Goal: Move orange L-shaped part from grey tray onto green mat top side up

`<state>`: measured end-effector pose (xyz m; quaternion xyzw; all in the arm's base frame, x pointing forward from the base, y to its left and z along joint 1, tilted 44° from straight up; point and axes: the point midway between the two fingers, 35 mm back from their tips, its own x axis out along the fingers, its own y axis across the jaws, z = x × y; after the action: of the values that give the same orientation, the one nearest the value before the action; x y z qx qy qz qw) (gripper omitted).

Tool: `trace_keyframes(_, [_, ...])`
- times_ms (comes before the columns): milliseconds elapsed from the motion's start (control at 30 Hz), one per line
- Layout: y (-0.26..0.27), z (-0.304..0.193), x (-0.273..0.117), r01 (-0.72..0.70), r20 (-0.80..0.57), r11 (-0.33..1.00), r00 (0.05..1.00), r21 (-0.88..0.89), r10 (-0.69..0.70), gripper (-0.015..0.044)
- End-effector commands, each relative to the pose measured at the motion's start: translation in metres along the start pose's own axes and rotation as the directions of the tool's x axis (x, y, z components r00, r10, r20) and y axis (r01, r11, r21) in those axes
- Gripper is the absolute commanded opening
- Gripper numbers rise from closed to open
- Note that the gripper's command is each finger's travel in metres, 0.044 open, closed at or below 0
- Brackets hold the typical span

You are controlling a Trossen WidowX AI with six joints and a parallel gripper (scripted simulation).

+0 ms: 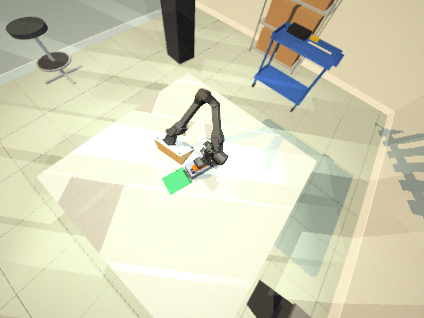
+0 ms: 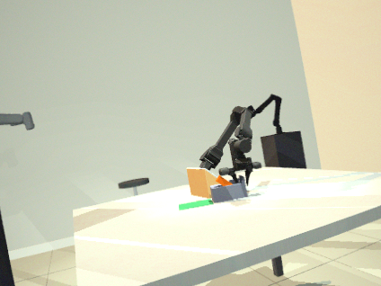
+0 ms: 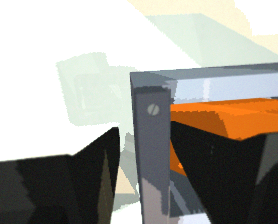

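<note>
Gripper pressing part, far end tipped up.
Mat (image 1: 176, 182) left of tray (image 2: 226, 192); part (image 2: 222, 181) tilted in the pocket, gripper (image 2: 240, 174) partly apart, holding nothing, straddling the tray wall. Risk: fingers snag that wall or slip off, and part drops flat.

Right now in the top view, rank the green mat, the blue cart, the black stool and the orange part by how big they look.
1. Blue cart, largest.
2. Black stool.
3. Green mat.
4. Orange part, smallest, partly hidden under the arm.
The cart and stool stand on the floor, farther off, so their true sizes may differ more.
</note>
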<state>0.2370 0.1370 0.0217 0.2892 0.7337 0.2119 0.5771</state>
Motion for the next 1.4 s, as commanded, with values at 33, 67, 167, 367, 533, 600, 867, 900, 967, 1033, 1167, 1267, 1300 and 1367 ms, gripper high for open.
trace_keyframes(33, [-0.003, -0.002, 0.003, 0.004, -0.008, 1.000, 1.000, 0.012, -0.004, 0.0180])
trace_keyframes(67, [-0.003, -0.002, 0.003, 0.004, -0.008, 1.000, 1.000, 0.012, -0.004, 0.0180])
trace_keyframes(167, [-0.003, -0.002, 0.003, 0.004, -0.008, 1.000, 1.000, 0.012, -0.004, 0.0180])
trace_keyframes(367, [-0.001, 0.000, 0.001, -0.001, -0.002, 1.000, 1.000, 0.002, 0.001, 0.0180])
trace_keyframes(533, [-0.001, 0.000, 0.001, -0.001, -0.002, 1.000, 1.000, 0.002, 0.001, 0.0180])
trace_keyframes(600, [0.001, -0.001, 0.000, 0.000, -0.003, 1.000, 1.000, 0.003, 0.000, 0.0180])
trace_keyframes(867, [0.010, -0.002, -0.011, 0.004, -0.008, 1.000, 1.000, 0.012, -0.004, 0.0180])
trace_keyframes(900, [0.009, -0.001, -0.013, 0.004, -0.007, 1.000, 1.000, 0.012, -0.004, 0.0180])
trace_keyframes(967, [0.007, 0.001, -0.025, 0.008, -0.005, 1.000, 1.000, 0.013, -0.008, 0.0180])
trace_keyframes(1033, [0.005, 0.003, -0.046, 0.012, -0.003, 1.000, 1.000, 0.013, -0.012, 0.0180])
trace_keyframes(1167, [-0.002, 0.001, -0.099, 0.010, -0.006, 1.000, 1.000, 0.014, -0.010, 0.0180])
trace_keyframes(1267, [-0.003, -0.001, -0.107, 0.008, -0.007, 1.000, 1.000, 0.013, -0.008, 0.0180])
trace_keyframes(1300, [-0.003, -0.001, -0.107, 0.008, -0.007, 1.000, 1.000, 0.013, -0.008, 0.0180])
trace_keyframes(1367, [-0.003, -0.001, -0.107, 0.008, -0.007, 1.000, 1.000, 0.013, -0.008, 0.0180])
